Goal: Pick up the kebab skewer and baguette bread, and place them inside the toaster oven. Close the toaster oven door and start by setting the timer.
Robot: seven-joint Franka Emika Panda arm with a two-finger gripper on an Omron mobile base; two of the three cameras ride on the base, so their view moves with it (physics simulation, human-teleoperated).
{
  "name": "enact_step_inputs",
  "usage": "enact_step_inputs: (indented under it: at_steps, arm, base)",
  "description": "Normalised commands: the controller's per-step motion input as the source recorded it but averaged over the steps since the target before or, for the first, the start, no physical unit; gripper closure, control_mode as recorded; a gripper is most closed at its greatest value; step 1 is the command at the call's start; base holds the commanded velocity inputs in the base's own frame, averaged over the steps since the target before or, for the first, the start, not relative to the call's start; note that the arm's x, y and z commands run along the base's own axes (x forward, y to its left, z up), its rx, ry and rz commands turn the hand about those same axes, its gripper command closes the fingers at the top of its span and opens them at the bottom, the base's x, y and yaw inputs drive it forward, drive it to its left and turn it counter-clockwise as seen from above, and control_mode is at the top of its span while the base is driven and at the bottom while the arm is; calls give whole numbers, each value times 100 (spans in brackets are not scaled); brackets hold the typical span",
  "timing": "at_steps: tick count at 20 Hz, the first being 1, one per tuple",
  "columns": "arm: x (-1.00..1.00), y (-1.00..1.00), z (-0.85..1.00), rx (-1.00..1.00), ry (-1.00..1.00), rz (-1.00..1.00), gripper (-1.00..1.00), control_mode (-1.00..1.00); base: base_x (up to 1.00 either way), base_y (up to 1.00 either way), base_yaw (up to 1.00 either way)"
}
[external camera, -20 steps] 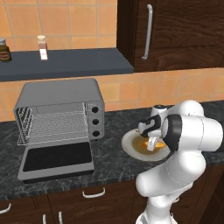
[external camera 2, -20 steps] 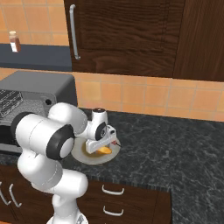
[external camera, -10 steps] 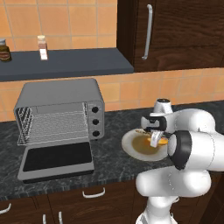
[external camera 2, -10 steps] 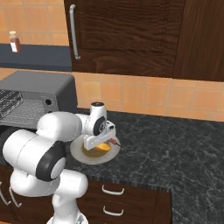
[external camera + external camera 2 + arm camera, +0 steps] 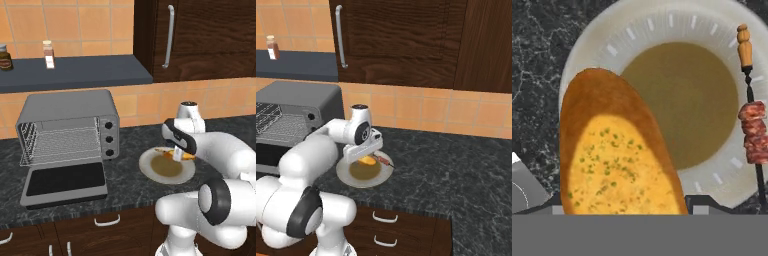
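The golden-orange baguette bread (image 5: pixel 617 150) is held just above a pale plate (image 5: pixel 662 25) with a brown centre. My gripper (image 5: pixel 627 202) is closed on it, one dark fingertip (image 5: pixel 699 201) at each side of the loaf. The kebab skewer (image 5: pixel 752 125) rests across the plate's rim, beside the bread and clear of the fingers. In the right base view the gripper (image 5: pixel 363 156) covers part of the bread (image 5: pixel 368 161), with the skewer (image 5: pixel 383 160) just right of it. The toaster oven (image 5: pixel 70 107) stands to the left, its door (image 5: pixel 65 182) folded down flat.
Three dark knobs (image 5: pixel 109 139) sit on the oven's right panel. A shelf above it carries a spice bottle (image 5: pixel 48 54) and a jar (image 5: pixel 5 56). A dark wall cabinet with a bar handle (image 5: pixel 170 35) hangs over the plate (image 5: pixel 150 170). Black stone counter extends right (image 5: pixel 456 170).
The arm's elbow has swung out toward the camera while the hand stayed over the plate and rose a little. The jaws have narrowed a little around the loaf.
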Motion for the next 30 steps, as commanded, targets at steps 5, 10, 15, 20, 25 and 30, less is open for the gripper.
enact_step_inputs:
  at_steps: [5, 10, 15, 20, 25, 30]
  arm:
    - [-63, 70, 42, 0, -1, 0, 100, -100]
    - [-35, 84, 49, 0, 0, 1, 100, -100]
    - [-10, 79, 21, 0, -4, 1, 100, -100]
    - [-17, 65, 8, 0, -14, 0, 100, -100]
    - [-10, 67, 25, 0, -10, 0, 100, -100]
    - [-29, 71, 37, -10, -6, 13, 100, -100]
  base:
    - [0, 0, 0]
    - [0, 0, 0]
    - [0, 0, 0]
    - [0, 0, 0]
    - [0, 0, 0]
    - [0, 0, 0]
